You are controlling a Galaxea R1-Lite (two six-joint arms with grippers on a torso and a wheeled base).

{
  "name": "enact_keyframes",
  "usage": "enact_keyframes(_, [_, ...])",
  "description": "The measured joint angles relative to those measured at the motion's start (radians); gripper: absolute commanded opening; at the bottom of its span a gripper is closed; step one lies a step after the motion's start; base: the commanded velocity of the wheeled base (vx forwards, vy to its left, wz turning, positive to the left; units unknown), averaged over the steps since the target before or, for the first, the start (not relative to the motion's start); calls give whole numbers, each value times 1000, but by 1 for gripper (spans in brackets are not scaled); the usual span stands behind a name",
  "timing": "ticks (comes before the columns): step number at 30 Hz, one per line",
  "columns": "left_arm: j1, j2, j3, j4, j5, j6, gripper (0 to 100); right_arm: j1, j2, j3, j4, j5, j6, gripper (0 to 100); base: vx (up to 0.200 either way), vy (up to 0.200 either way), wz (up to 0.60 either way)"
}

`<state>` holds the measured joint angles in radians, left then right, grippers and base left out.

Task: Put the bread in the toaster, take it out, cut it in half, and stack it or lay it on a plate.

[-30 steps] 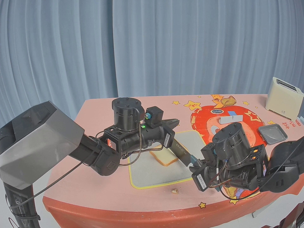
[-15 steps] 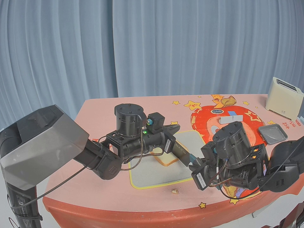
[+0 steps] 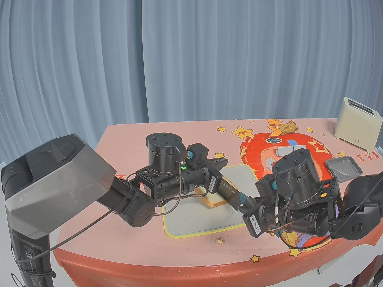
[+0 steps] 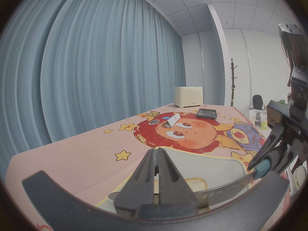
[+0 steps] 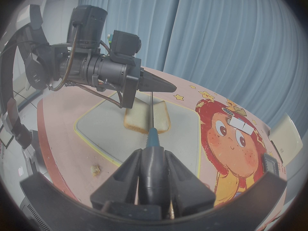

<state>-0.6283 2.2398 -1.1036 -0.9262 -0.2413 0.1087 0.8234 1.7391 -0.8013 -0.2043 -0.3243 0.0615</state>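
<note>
in the head view the bread (image 3: 213,199) is mostly hidden behind the left end effector (image 3: 223,163) and knife (image 3: 229,189), cut depth unclear

A: What is the right gripper (image 5: 152,153) holding?
B: A knife (image 5: 153,139). Its two fingers squeeze the dark handle. The thin blade points away, right over the middle of the bread (image 5: 137,119).
A: Where is the bread?
B: Flat on a grey mat (image 5: 102,125) with a yellow edge, on the pink table (image 5: 80,154).
A: And the other arm?
B: The left gripper (image 5: 162,85) has its fingers pressed together. They point across the far side of the bread. A crumb (image 5: 95,169) lies on the table near the mat.
</note>
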Motion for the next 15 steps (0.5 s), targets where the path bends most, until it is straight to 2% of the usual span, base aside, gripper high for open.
enact_keyframes(15, [0, -10, -20, 15, 1, 0, 0, 0, 20, 25, -31, -8, -7, 0, 0, 0, 0])
